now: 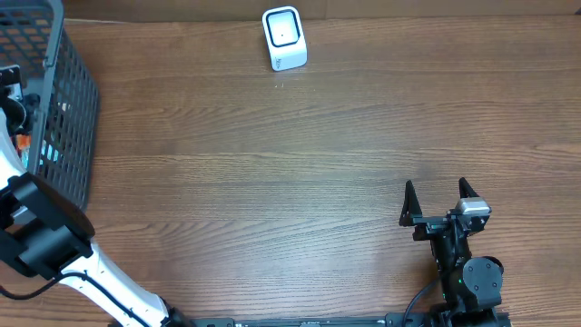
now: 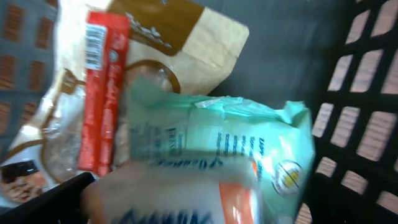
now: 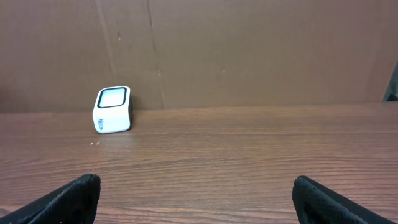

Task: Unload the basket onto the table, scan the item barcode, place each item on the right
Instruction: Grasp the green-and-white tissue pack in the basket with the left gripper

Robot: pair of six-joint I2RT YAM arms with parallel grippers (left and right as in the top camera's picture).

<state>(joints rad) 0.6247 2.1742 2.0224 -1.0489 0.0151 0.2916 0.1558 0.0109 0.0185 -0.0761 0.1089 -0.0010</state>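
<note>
Here the left gripper [image 1: 13, 109], spread wide inside the basket [image 1: 73, 100], hung directly over the mint-green packet [image 2: 249, 155], far nearer than the likewise spread right gripper [image 1: 437, 189] across the worktop [image 1: 272, 182].

The left arm [image 1: 109, 286] is white, black-jointed; the right end effector [image 1: 436, 185] is black.

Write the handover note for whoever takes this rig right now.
Grippers: the left gripper is open, down in the basket over a mint-green packet, with no grip evident. The right gripper is open and empty above the table.
Items: the packet, a red stick pack and a brown pouch lie in the basket. The scanner is at the far edge.
Done: nothing lifted out.
Left: pick an item and show its barcode to the scanner.
</note>
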